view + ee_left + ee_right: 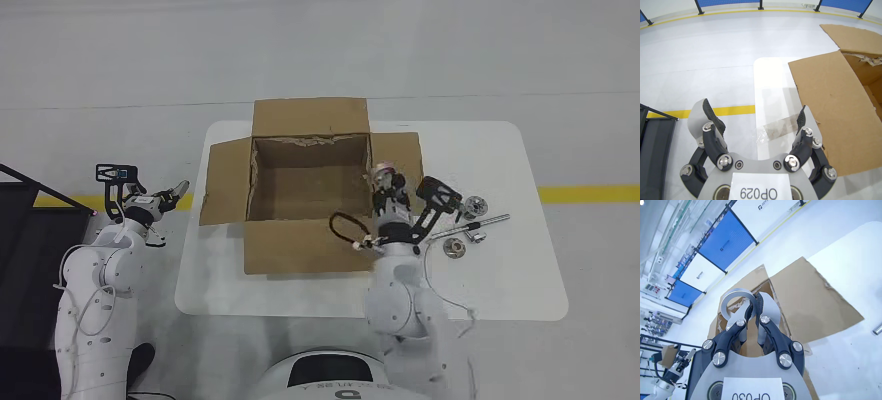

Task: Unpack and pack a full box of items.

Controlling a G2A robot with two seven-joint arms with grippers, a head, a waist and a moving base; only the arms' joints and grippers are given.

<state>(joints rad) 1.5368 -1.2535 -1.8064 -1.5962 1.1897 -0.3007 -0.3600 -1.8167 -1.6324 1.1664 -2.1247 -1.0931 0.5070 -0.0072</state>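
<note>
Cardboard box [296,247] sits open in the middle of your white table [500,285], with all four flaps folded outward.

A few things are hard to read. From the top view the inside walls are in shadow, so you can't make out much in there beyond brown cardboard. The left wrist view cuts the box off at the frame edge, and you mostly get the left flap [829,113] plus a corner of the opening. The right wrist view catches just the tip of a metal rod [877,330] before it runs out of frame. From above, whatever sits in the right gripper is too small and cluttered to identify.

The right wrist view sorts that out. Your right gripper [754,299] is clamped narrow on a metal ring [736,291], with the pads pinching one side of the band and the rest of the ring sticking out past the fingertips. The ring is held up over the right rim of the box, right where the right flap [810,298] folds out.

Your left gripper [755,106] is spread wide with nothing between the fingers. It hangs off the left edge of the table, near the left flap but not touching it. A strip of clear tape [780,126] is stuck on the table between its fingertips in that view.

On the table to the right of the box there's a small cluster of metal parts. You can see the rod, a round part [472,207] and a disc [455,247], all near each other and apart from the box.
</note>
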